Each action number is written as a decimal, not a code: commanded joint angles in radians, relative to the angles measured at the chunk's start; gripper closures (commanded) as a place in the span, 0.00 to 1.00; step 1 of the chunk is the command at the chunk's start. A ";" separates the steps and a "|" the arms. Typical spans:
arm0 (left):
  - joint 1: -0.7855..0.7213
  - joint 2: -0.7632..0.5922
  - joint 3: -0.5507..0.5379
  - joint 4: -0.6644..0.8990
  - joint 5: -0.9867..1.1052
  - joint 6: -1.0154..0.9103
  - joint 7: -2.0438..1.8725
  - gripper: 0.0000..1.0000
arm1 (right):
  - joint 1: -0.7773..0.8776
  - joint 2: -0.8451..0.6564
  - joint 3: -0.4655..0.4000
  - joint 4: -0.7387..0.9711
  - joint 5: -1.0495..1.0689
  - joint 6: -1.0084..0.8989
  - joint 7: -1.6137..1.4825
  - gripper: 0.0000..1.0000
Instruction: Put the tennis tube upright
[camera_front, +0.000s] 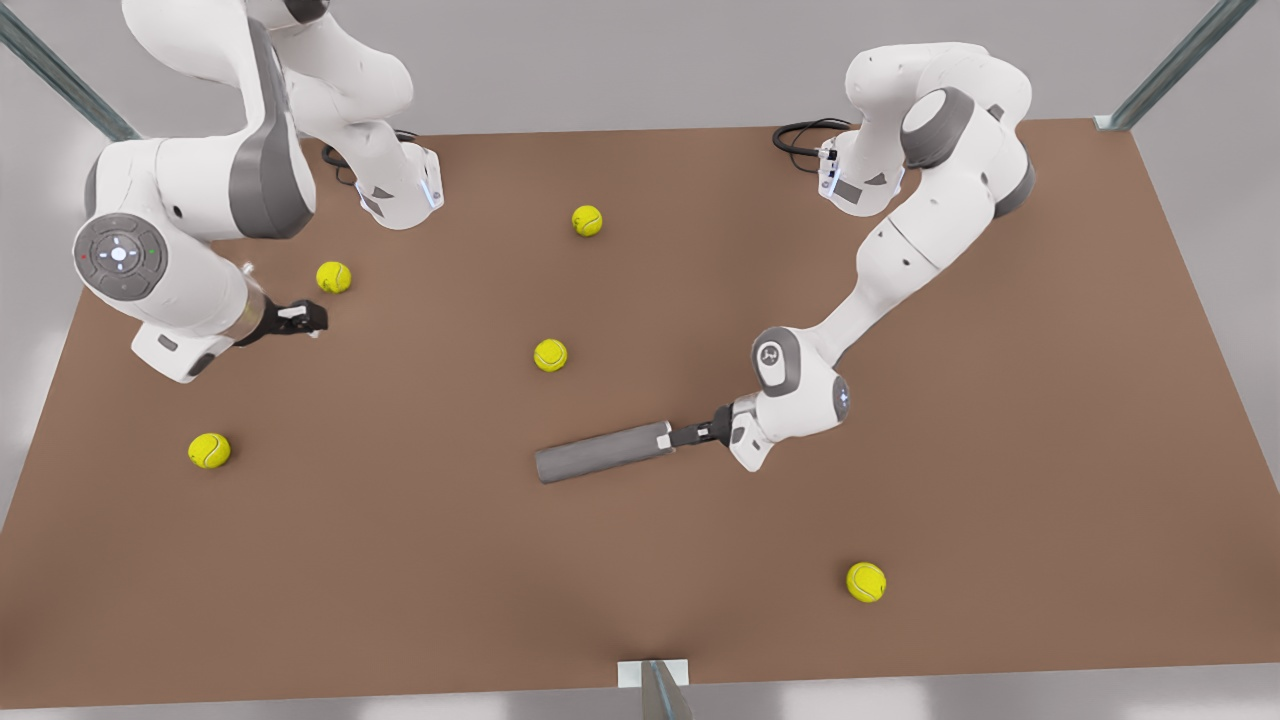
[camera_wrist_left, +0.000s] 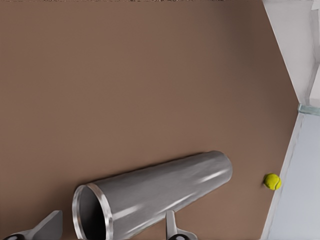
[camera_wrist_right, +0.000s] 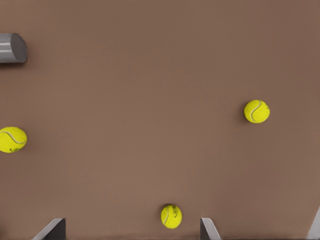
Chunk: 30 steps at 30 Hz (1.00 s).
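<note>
The tennis tube (camera_front: 602, 452) is a plain grey cylinder lying on its side on the brown table (camera_front: 1000, 480), a little to the front view's left of the middle. In the left wrist view the tennis tube (camera_wrist_left: 160, 185) shows its hollow open end close up. My left gripper (camera_front: 686, 435) is at that end. Its fingers (camera_wrist_left: 172, 227) stand apart on either side of the rim, so the left gripper (camera_wrist_left: 114, 216) is open. At the front view's left my right gripper (camera_front: 306, 318) hangs open above the table, far from the tube; in its own view the right gripper (camera_wrist_right: 131, 234) holds nothing.
Several yellow tennis balls lie scattered: one (camera_front: 333, 277) by the right gripper, one (camera_front: 550, 355) mid-table, one (camera_front: 587, 220) at the back, one (camera_front: 209, 450) front left, one (camera_front: 866, 582) front right. Both arm bases stand at the table's far edge.
</note>
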 joint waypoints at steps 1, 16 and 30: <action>0.001 -0.001 -0.005 -0.004 0.008 0.045 0.009 0.00 | 0.018 0.025 -0.001 0.006 -0.016 -0.004 0.131 0.00; -0.057 0.027 -0.013 0.019 0.001 0.050 0.004 0.00 | 0.013 0.066 -0.005 0.052 -0.018 -0.015 0.128 0.00; -0.099 0.103 -0.013 0.103 0.001 0.052 0.002 0.00 | 0.016 0.066 -0.005 0.052 -0.016 -0.015 0.128 0.00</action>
